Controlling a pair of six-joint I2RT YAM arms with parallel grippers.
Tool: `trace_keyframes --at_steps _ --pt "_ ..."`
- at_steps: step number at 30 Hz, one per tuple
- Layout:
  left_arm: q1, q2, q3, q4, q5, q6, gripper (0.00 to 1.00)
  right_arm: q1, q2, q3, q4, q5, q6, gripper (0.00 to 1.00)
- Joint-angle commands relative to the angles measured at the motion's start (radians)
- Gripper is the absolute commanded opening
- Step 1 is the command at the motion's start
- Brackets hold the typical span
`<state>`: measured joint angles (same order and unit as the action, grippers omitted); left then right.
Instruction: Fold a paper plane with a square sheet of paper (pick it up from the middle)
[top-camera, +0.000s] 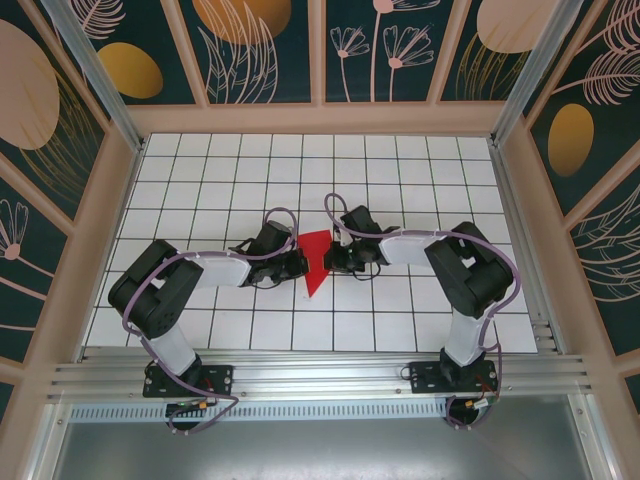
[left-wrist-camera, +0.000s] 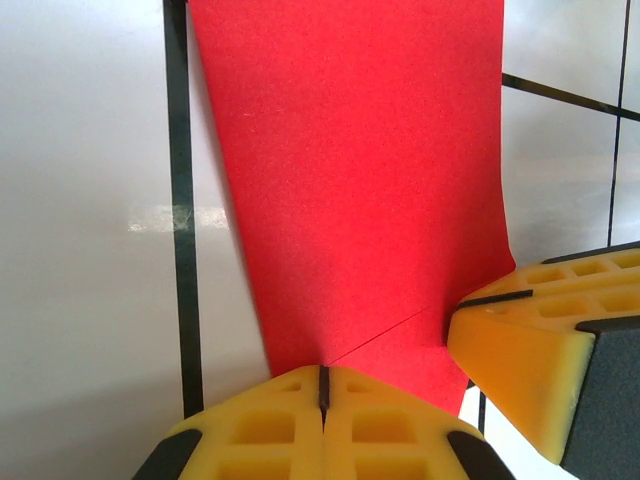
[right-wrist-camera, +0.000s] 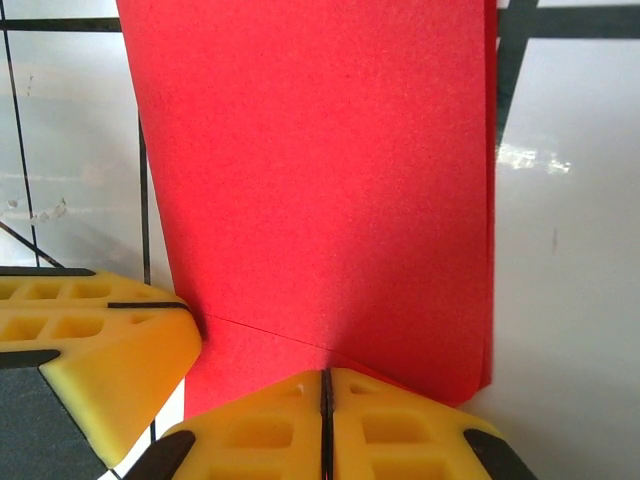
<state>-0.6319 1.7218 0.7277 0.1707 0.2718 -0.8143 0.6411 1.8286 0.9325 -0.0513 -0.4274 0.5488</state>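
At the middle of the bench the part-folded sheet of paper lies flat, its long axis running far to near and its narrow end toward the near edge. On its left edge sits the left pincer, on its right edge the right pincer. Both are pressed together, tips beside a slanting crease. Neither arm is nearer. Judgement: the next fold follows that axis.

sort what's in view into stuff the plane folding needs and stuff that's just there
For the job:
- red sheet of paper, partly folded, a crease showing
- left gripper, shut, tips at the paper's edge
- right gripper, shut, tips at the paper's edge

Just there:
- white grid table
- patterned walls
- metal rail at the near edge
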Motion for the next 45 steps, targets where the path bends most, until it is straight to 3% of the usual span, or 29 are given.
trace_keyframes --at_steps 1,9,15,20,24,32,45 --pt "0.009 0.026 -0.026 -0.140 -0.117 0.033 0.04 -0.027 0.018 -0.012 -0.024 0.047 0.002 0.10" --pt "0.009 0.019 -0.031 -0.142 -0.125 0.040 0.04 -0.061 0.006 -0.020 -0.014 0.060 0.013 0.10" --pt "0.010 -0.001 0.015 -0.153 -0.110 0.048 0.08 -0.004 0.004 -0.024 -0.011 0.048 0.059 0.09" --pt "0.010 -0.143 0.061 -0.187 -0.142 0.050 0.21 0.067 -0.047 -0.090 0.032 0.147 0.277 0.08" --pt "0.009 -0.216 0.016 -0.166 -0.105 0.022 0.24 0.117 -0.081 -0.126 0.097 0.200 0.428 0.08" --pt "0.007 -0.285 -0.151 0.014 0.071 -0.104 0.19 0.141 -0.075 -0.096 0.116 0.224 0.490 0.10" --pt "-0.002 -0.206 -0.193 0.008 0.108 -0.097 0.09 0.138 -0.064 -0.053 0.097 0.198 0.431 0.10"
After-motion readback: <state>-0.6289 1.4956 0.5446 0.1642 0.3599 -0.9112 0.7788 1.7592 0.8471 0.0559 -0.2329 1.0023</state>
